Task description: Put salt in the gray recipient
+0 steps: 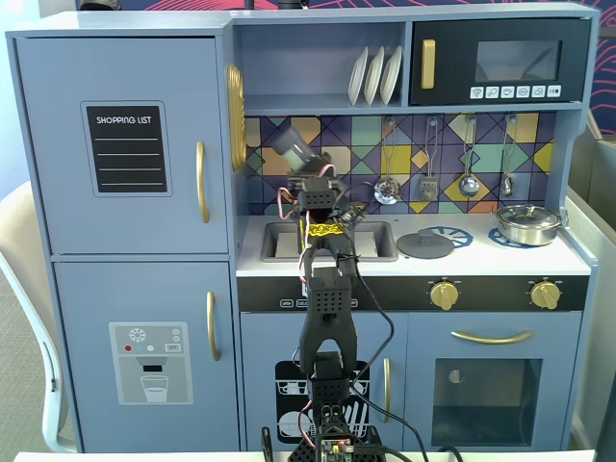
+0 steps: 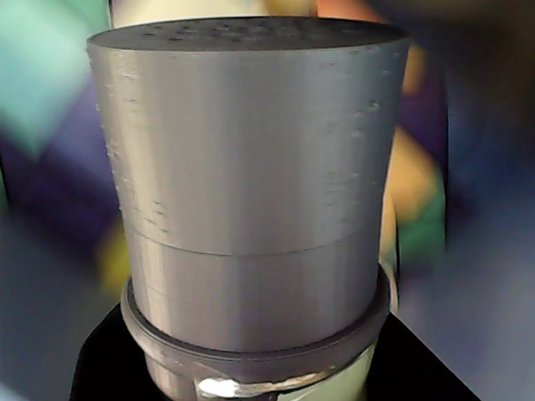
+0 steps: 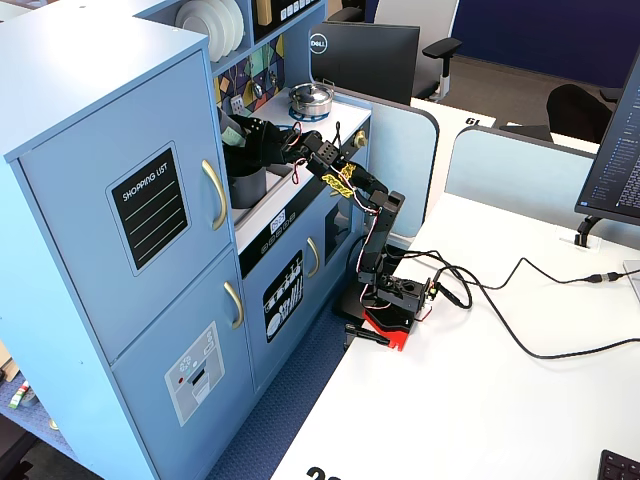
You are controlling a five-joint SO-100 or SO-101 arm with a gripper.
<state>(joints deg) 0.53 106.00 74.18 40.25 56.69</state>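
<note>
One salt (image 2: 251,184), clamped in the claw (image 1: 306,164) and tilted over the sink area, cap leaning left in a fixed view, probably for shaking. Pot (image 3: 245,185) sits below it in the other fixed view, ready to receive.

Arm (image 1: 325,318) stretched forward (elbow raised), fingers (image 1: 310,166) clamped.

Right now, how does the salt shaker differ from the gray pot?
The salt shaker is held tilted in the air by the gripper; the gray pot stands upright at the counter. The salt shaker is slim with a closed, perforated top; the gray pot looks wider and open. Both are matte gray cylinders.
</note>
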